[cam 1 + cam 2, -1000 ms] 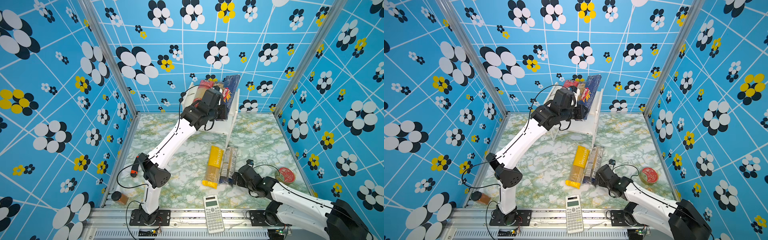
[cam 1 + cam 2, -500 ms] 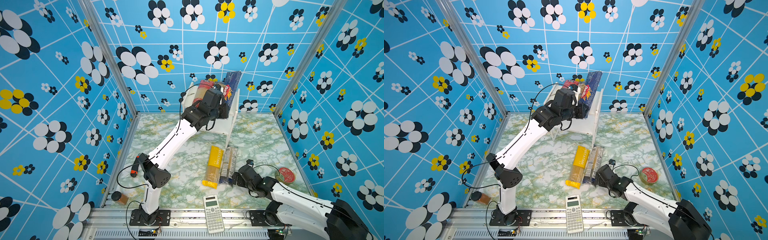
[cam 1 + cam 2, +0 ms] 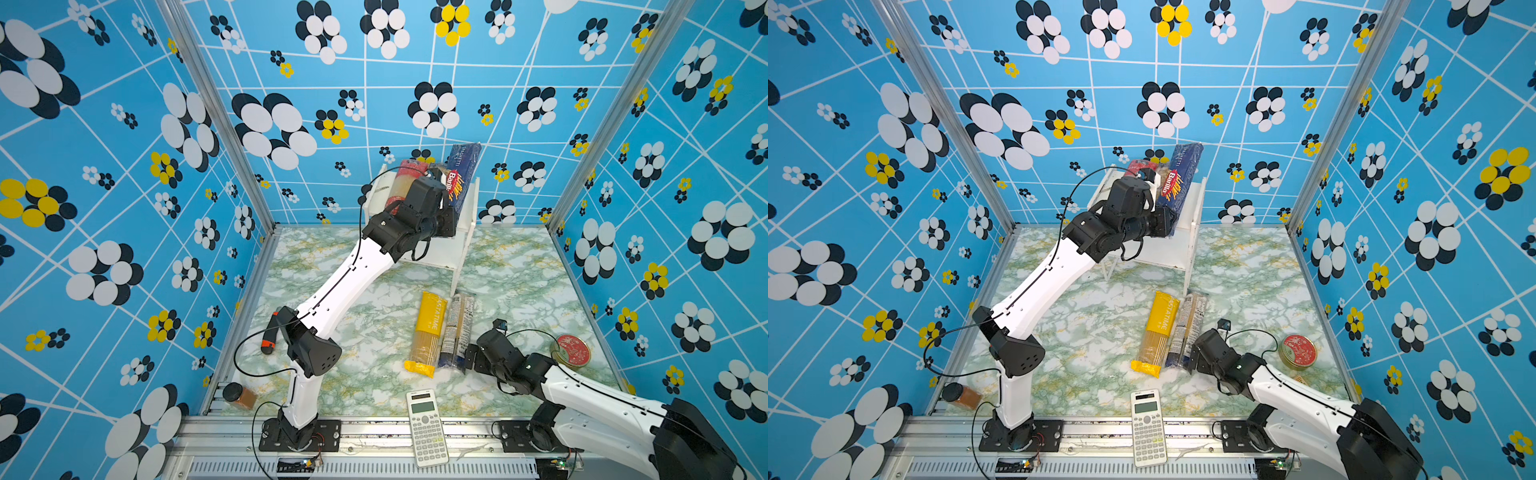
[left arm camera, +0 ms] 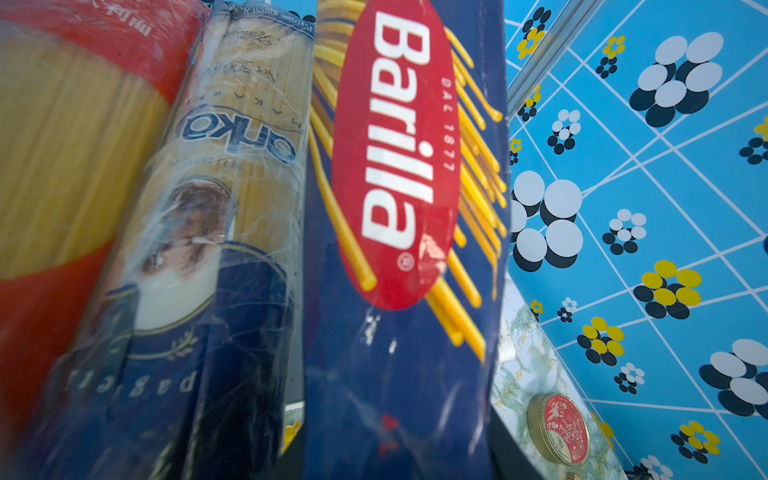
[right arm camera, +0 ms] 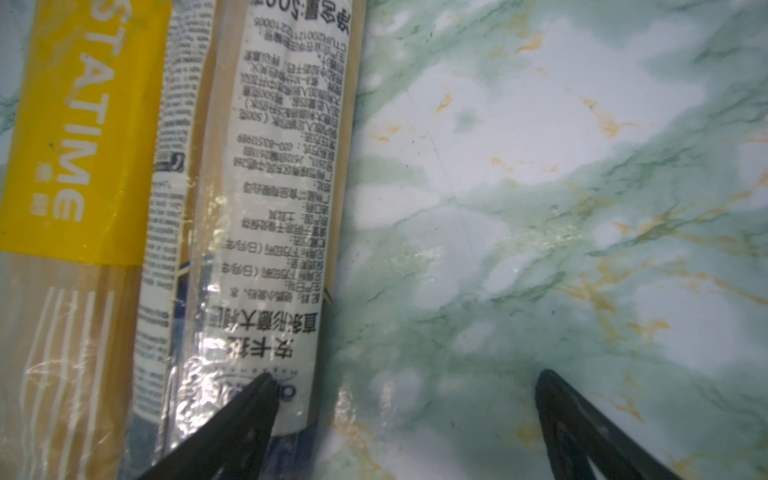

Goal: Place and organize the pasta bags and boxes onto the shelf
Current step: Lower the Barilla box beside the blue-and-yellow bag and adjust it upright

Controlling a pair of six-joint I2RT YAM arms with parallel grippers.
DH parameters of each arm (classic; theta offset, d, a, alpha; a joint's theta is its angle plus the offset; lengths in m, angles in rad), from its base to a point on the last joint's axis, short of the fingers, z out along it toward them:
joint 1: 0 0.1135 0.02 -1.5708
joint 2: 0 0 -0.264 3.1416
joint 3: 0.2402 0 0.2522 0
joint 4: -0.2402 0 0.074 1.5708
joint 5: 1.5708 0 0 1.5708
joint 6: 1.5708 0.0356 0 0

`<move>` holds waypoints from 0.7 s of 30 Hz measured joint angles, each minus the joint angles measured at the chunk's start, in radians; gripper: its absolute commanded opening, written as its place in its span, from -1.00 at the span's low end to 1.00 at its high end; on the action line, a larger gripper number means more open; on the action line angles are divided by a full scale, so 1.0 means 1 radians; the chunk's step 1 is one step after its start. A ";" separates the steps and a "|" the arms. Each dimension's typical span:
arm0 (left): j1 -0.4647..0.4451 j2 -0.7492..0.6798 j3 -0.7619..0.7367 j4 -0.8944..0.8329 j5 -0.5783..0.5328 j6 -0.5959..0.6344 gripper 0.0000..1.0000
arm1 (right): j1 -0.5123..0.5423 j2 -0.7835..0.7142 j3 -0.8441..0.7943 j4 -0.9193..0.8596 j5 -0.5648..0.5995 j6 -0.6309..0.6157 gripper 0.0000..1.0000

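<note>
While your left claw [image 3: 448, 219] clamps the dark blue Barilla box [image 3: 463, 174], tilted over the shelf [image 3: 471, 208], the red-ended bag [image 3: 405, 183] and one navy-ended clear bag [image 4: 232, 166] already sit beside it; the yellow bag [image 3: 430, 328] and second navy-ended bag [image 3: 459, 328] lie on the bench [image 3: 519, 270] by your right claw [image 5: 405, 374], jaws apart

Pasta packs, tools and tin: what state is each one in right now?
Barilla box: tilted over the shelf, gripped.
Red bag: on the shelf.
Shelf navy bag: between those two.
Yellow bag: flat on table.
Table navy bag: flat, touching the yellow bag.
Left tool: shut on Barilla box.
Right tool: open, one finger over table navy bag.
Tin: lid on.
</note>
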 measured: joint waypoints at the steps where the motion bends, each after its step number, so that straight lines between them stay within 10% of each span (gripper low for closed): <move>1: 0.000 0.001 0.000 0.000 0.000 0.000 -0.16 | 0.000 0.000 0.000 0.000 0.000 0.000 0.98; 21: 0.001 0.005 -0.023 0.082 -0.018 0.000 0.06 | -0.001 -0.066 -0.021 -0.016 -0.002 0.006 0.98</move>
